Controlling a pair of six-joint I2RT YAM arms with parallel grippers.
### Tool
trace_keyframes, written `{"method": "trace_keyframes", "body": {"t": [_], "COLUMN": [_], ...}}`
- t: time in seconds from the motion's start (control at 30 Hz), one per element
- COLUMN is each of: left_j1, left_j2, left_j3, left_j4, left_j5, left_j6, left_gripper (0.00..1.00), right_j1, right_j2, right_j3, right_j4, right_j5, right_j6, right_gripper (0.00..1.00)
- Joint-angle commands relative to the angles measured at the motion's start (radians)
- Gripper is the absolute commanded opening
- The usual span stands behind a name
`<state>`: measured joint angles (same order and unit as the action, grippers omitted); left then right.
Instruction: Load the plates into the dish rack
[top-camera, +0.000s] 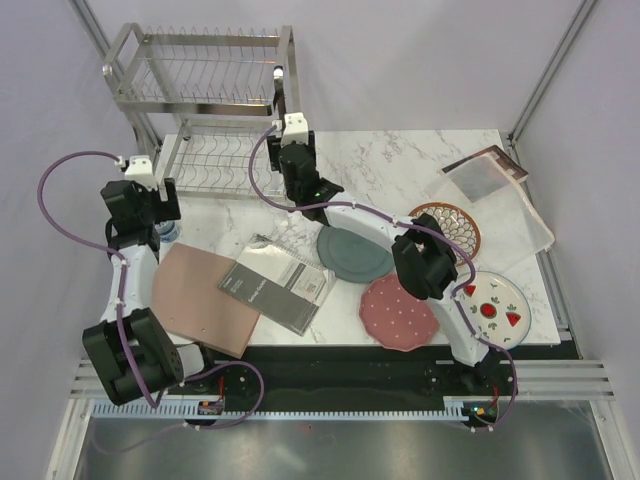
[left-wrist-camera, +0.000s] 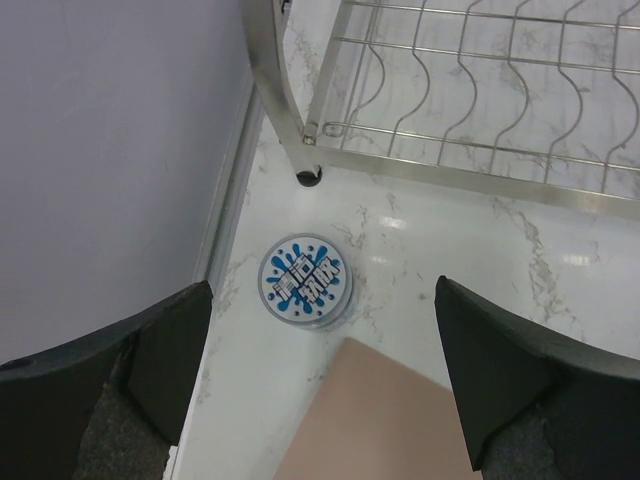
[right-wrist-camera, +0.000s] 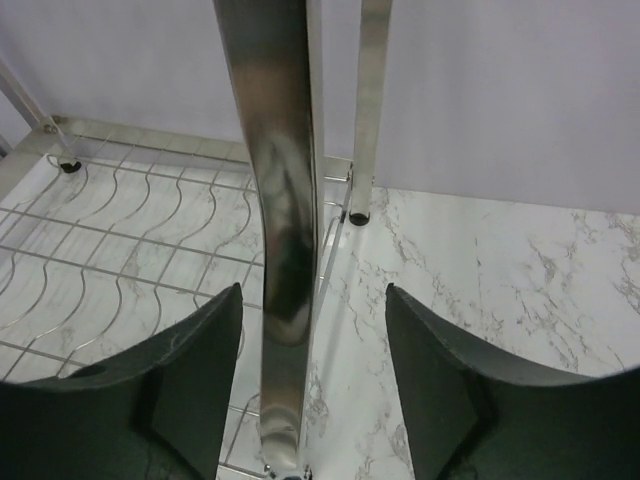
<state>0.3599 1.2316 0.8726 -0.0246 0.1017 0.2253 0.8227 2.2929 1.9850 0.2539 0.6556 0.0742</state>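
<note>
Table (top-camera: 400, 160): white marble top, both arms bolted at the near edge.
Dish rack (top-camera: 205, 100): two tiers of steel wire, standing at the far left corner of the table.
Plates, general: all four lie flat on the table, right of the rack and well apart from it.
Grey-green plate (top-camera: 352, 253): near the middle, partly under the right arm.
Pink dotted plate (top-camera: 398, 312): just near of the grey-green one, close to the near edge.
Petal-pattern plate (top-camera: 447, 225): right of the grey-green one, farther back.
Strawberry plate (top-camera: 497, 308): near right, its left side hidden by the arm.
Right gripper (right-wrist-camera: 314, 290): reached across to the rack's right near post (right-wrist-camera: 270, 200). The jaws are parted with the post standing between them, and a gap shows on the post's right side; contact on its left side cannot be told.
Left gripper (left-wrist-camera: 322, 290): jaws spread wide and holding nothing, hanging over the table by the rack's near left foot.
Round tub (left-wrist-camera: 305, 280): blue-and-white lid, standing on the table below the left jaws.
Brown board (top-camera: 205, 298): flat at near left, one corner reaching toward the tub.
Dark booklet (top-camera: 275, 283): lies at the board's right edge, overlapping it.
</note>
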Motion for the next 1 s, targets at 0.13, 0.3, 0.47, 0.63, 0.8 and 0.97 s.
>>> {"method": "trace_keyframes", "body": {"t": [0.13, 0.3, 0.47, 0.63, 0.8, 0.97], "left_j1": [0.043, 0.042, 0.042, 0.042, 0.037, 0.031], "left_j2": [0.190, 0.314, 0.391, 0.448, 0.399, 0.385], "left_j3": [0.060, 0.149, 0.199, 0.263, 0.218, 0.174], "left_j4": [0.274, 0.318, 0.385, 0.364, 0.385, 0.402], "left_j5": [0.049, 0.121, 0.177, 0.211, 0.248, 0.271], "left_j6": [-0.021, -0.001, 0.048, 0.026, -0.024, -0.007], "left_gripper": [1.00, 0.99, 0.97, 0.88, 0.88, 0.87], "right_j1": [-0.020, -0.023, -0.025, -0.039, -0.089, -0.151], "right_j2": [0.075, 0.092, 0.097, 0.063, -0.018, -0.085], "right_j3": [0.067, 0.078, 0.089, 0.061, -0.015, -0.092], "right_j4": [0.038, 0.068, 0.085, 0.093, 0.104, 0.097], "right_j5": [0.007, 0.001, 0.009, 0.033, 0.050, 0.049], "right_j6": [-0.007, -0.033, -0.040, -0.059, -0.067, -0.091], "right_gripper": [0.55, 0.40, 0.05, 0.00, 0.00, 0.00]}}
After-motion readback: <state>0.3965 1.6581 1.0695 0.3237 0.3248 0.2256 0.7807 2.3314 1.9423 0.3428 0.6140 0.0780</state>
